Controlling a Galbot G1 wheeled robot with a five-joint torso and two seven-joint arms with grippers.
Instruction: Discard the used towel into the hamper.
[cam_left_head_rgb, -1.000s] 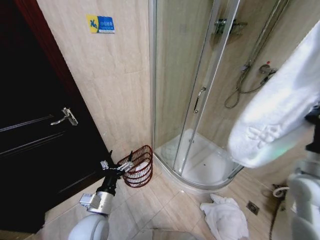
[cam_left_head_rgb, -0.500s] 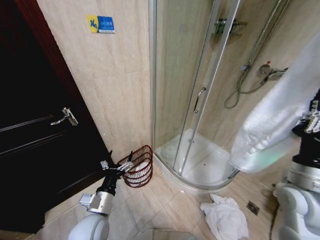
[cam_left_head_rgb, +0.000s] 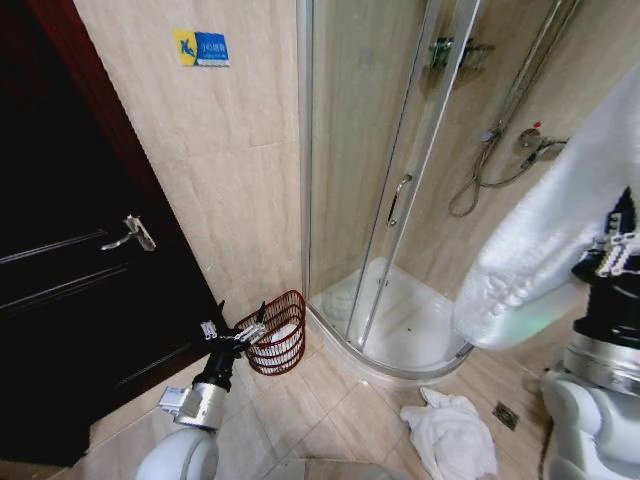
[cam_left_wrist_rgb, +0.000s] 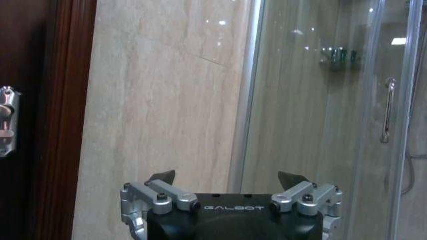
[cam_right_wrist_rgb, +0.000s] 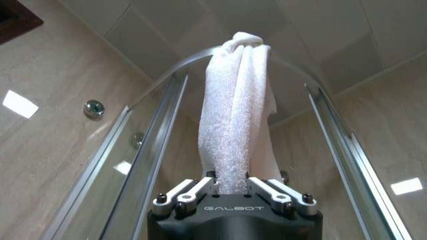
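We are looking at a beige tiled floor (cam_left_head_rgb: 330, 410); the hamper (cam_left_head_rgb: 277, 332) is standing on it just beyond our left gripper (cam_left_head_rgb: 228, 335), while a crumpled white towel (cam_left_head_rgb: 452, 432) is lying below our right gripper (cam_left_head_rgb: 612, 252)

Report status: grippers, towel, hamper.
Right gripper shut on white towel, raised. Left gripper open, at about door-handle height. Second towel on floor.
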